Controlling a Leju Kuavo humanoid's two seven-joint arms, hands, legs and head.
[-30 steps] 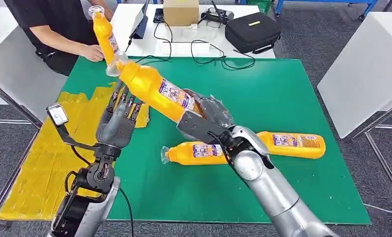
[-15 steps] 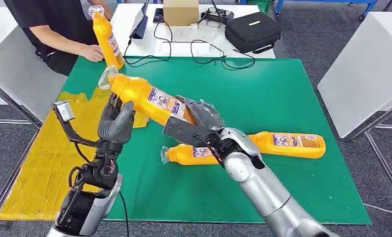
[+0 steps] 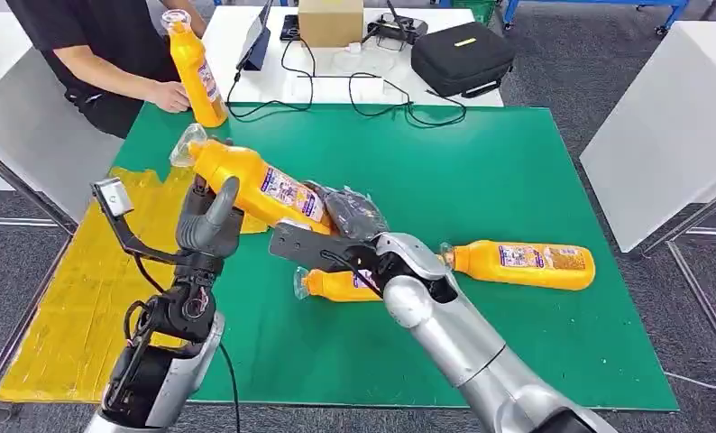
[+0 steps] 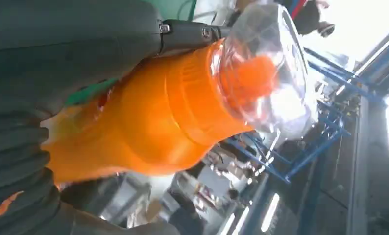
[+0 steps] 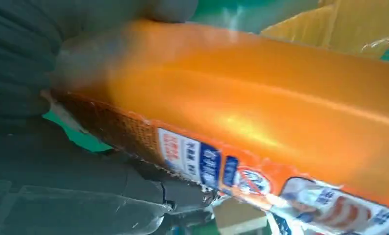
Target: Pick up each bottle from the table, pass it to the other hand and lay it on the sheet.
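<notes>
The right hand (image 3: 350, 216) grips the base of an orange bottle (image 3: 251, 180), tilted above the green bench (image 3: 517, 180). The left hand (image 3: 212, 221) wraps its fingers around the bottle's upper body below the clear cap, apparently gripping it too.

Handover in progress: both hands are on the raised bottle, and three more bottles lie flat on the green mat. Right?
Not quite. In the head view, two bottles lie flat on the green mat: one on the right, one partly behind the right hand. The left hand also holds the raised bottle. A person holds another bottle upright.
</notes>
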